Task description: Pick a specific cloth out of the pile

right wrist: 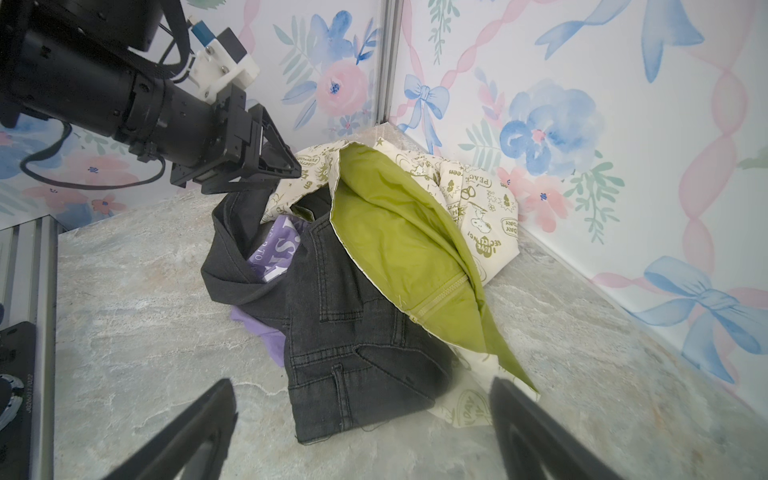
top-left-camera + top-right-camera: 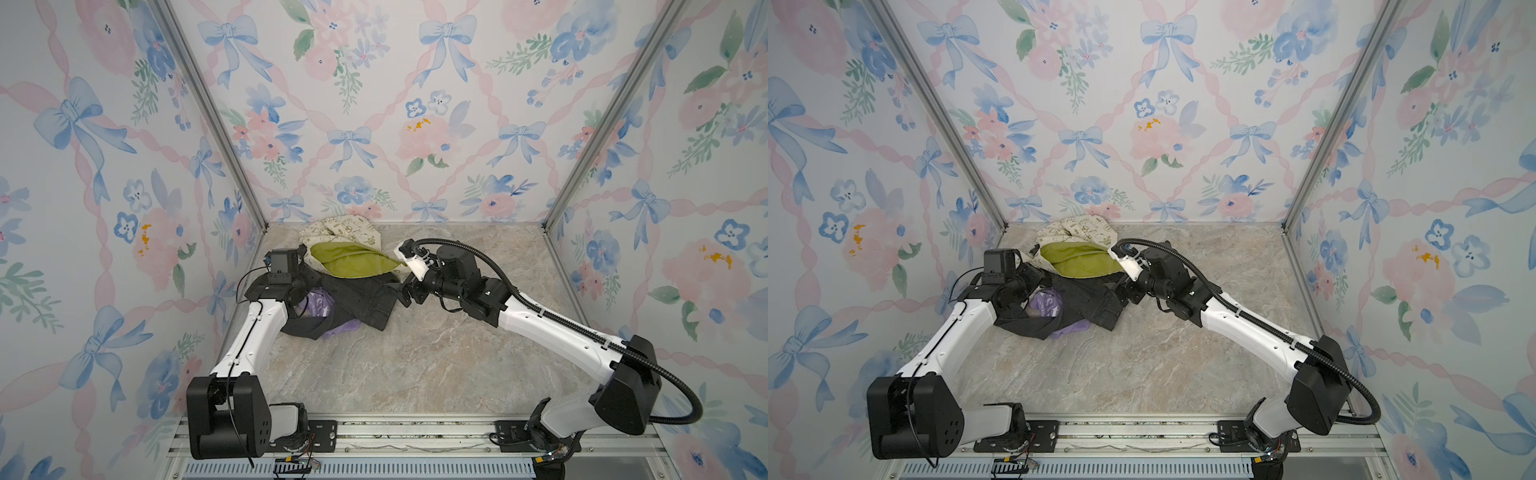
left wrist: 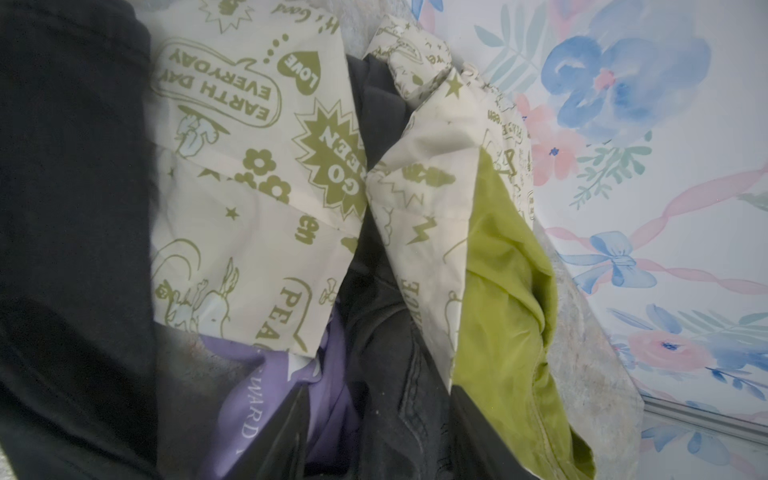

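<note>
Beneath dark grey denim [image 1: 332, 324], the lavender cloth [image 1: 274, 249] (mostly hidden)

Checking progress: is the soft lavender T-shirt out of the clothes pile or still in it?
In it: the lavender T-shirt lies crumpled beneath the dark grey denim garment, only patches showing.

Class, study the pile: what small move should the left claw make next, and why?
Probably lower the left claw onto the exposed lavender shirt and close. Its jaws stand apart right by that patch, while dark denim covers much of the rest.
</note>
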{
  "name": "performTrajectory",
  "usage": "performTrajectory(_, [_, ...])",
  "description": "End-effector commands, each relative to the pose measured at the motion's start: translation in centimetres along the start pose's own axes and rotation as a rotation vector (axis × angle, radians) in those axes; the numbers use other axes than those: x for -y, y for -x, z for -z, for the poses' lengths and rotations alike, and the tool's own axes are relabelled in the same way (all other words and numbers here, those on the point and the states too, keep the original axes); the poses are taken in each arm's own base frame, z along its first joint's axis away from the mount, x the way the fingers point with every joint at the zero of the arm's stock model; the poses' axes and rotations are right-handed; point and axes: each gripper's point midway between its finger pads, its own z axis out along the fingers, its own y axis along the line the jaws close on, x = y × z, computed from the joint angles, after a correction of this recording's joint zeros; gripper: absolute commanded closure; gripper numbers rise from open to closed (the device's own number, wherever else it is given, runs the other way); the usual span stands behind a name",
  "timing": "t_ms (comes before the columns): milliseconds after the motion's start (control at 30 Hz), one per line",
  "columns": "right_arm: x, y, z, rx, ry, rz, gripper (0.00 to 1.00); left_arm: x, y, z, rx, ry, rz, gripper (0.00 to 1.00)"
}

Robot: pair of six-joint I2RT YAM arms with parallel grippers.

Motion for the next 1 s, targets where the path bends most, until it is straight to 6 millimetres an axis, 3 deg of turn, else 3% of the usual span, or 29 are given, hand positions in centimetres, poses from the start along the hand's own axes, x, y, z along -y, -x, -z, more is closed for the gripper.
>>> performTrajectory(0, [-0.5,0.6,0.9,0.025,0.0,0.007,0.03,-2.0,-1.8,-0.8,-0.05,0.045,-0.006,0.44])
performTrajectory(200, [-0.6,0.4,0.8,0.016,0.006,0.003,0.03,-4.0,-3.9,-2.6,-0.129,0.1,-0.05,0.44])
performTrajectory(433, [-0.6,0.3,0.8,0.014,0.005,0.003,0.03,-4.5,-4.4,-4.8,-0.181,0.141,-0.102,0.5])
performTrajectory(533, [-0.5,0.3,0.9,0.01,0.002,0.002,0.03,-5.0,-4.9,-5.7,-0.207,0.161,-0.113,0.58])
performTrajectory(667, [-0.5,0.1,1.0,0.004,-0.004,0.002,0.03,-5.3,-5.3,-6.3,-0.227,0.173,-0.115,0.85])
performTrajectory(767, [-0.4,0.0,1.0,0.001,-0.009,0.002,0.03,-4.7,-4.8,-6.0,-0.21,0.158,-0.112,0.99])
performTrajectory(967, [-0.5,-0.1,0.5,-0.005,-0.003,0.002,0.03,-1.6,-2.3,-4.7,-0.143,0.08,-0.108,1.0])
